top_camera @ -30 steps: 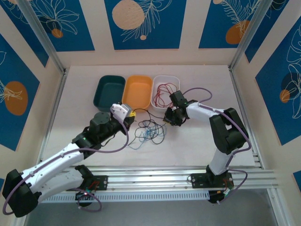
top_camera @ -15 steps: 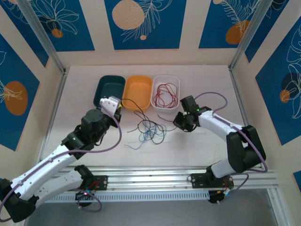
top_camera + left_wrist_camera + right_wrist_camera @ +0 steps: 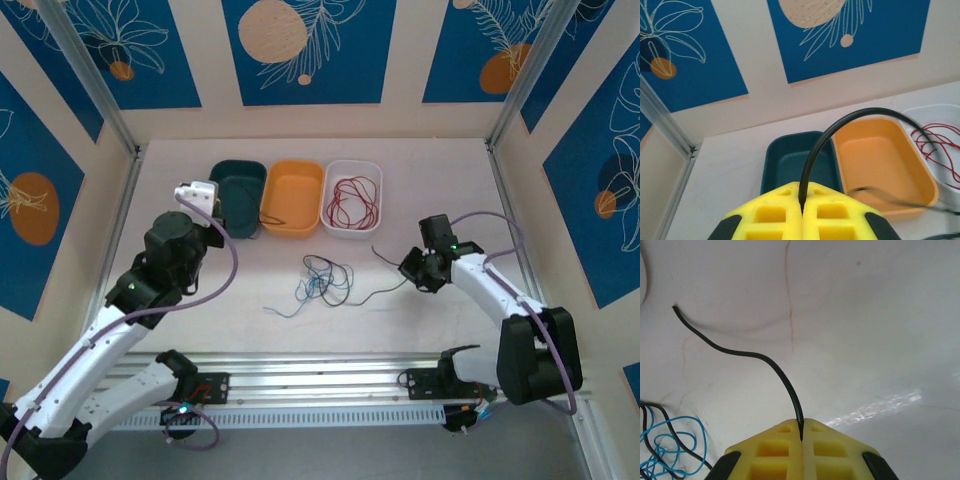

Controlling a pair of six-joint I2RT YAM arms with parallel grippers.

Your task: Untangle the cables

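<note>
Well, you're getting partway: the red cable is sitting in the white bin, the left gripper and right gripper are each clamping the black cable, and the blue cable is lying knotted on the table

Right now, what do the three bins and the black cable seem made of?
The teal bin, orange bin and white bin: likely moulded plastic, with smooth matte walls and rounded corners. The black cable: probably plastic-sheathed wire, slightly glossy, holding smooth curves.
</note>
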